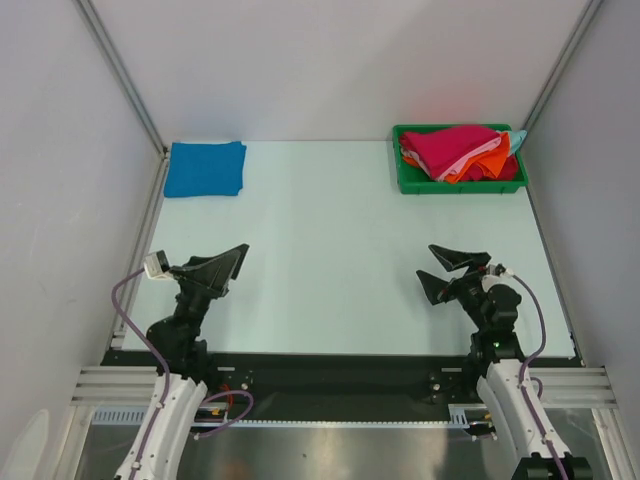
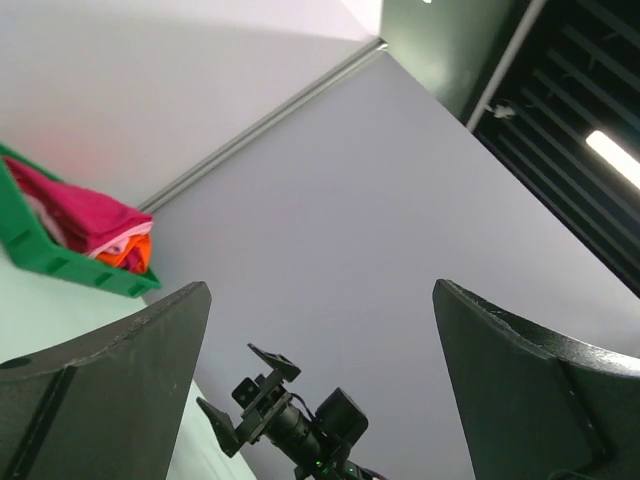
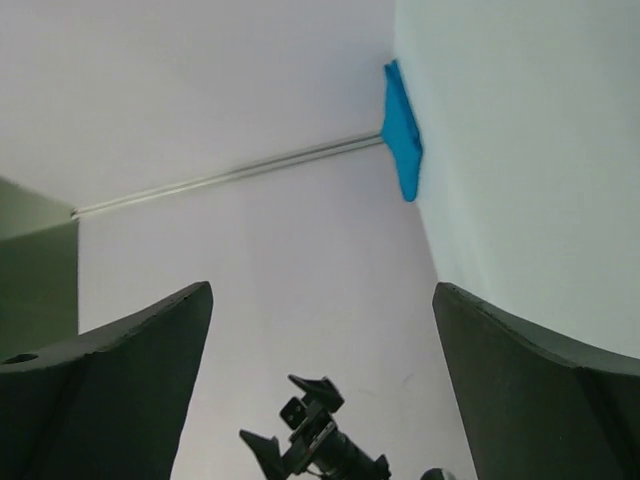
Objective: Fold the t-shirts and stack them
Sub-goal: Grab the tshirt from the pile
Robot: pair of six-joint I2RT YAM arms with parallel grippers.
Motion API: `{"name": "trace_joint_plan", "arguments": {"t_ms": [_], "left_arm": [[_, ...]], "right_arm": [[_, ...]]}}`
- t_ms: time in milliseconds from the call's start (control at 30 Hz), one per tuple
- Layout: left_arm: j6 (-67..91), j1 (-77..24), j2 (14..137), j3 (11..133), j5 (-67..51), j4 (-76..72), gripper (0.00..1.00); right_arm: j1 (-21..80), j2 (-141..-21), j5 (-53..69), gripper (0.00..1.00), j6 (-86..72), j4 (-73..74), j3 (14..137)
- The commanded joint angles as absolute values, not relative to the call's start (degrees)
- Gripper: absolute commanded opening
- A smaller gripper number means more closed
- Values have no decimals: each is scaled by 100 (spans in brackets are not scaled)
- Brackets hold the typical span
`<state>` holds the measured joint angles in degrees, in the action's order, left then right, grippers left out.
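Top external: left pincer (image 1: 232, 268), right pincer (image 1: 427, 262) released; blue folded t-shirt (image 1: 205, 168) placed; likely next, fetching crimson cloth t-shirt (image 1: 455, 148) from green plastic bin (image 1: 460, 187).

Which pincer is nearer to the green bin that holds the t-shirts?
The right one. The right pincer is on the same side as the green bin, almost straight in front of it, toward the near edge. The left pincer is far off to the bin's left.
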<state>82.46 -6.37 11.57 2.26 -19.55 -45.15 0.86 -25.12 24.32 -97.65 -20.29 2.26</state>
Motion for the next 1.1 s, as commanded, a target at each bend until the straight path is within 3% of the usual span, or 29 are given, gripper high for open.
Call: {"name": "trace_joint_plan", "arguments": {"t_ms": [0, 167, 300, 500, 600, 767, 800, 900, 1067], "left_arm": [[8017, -589, 1362, -853, -1731, -4297, 100], [7262, -580, 1924, -47, -1898, -3272, 100], [5876, -580, 2644, 982, -2223, -2304, 100], [4310, -580, 4110, 2521, -3154, -1258, 100], [3904, -580, 4342, 2865, -3296, -1239, 100], [3490, -562, 4544, 3207, -3191, -924, 100], [3411, -562, 4553, 3252, -3051, -758, 100], [3227, -554, 4614, 3401, -2971, -616, 100], [2848, -554, 4702, 3708, -2681, -106, 100]], "right_arm": [[35, -2881, 1908, 100, -9151, -1354, 456], [-421, -4048, 1258, 100, -7535, -1293, 1325], [-642, -5452, 240, 100, -6024, -266, 2985], [-668, -7722, -852, 83, -4642, 545, 5849], [-388, -8874, -1212, 83, -4203, 747, 7239], [-53, -10771, -1301, 75, -4200, 1457, 9314], [-27, -10915, -1283, 69, -4279, 1485, 9664], [-18, -11337, -1257, 62, -4578, 1555, 10018], [210, -11742, -1310, 60, -5106, 2215, 10354]]}}
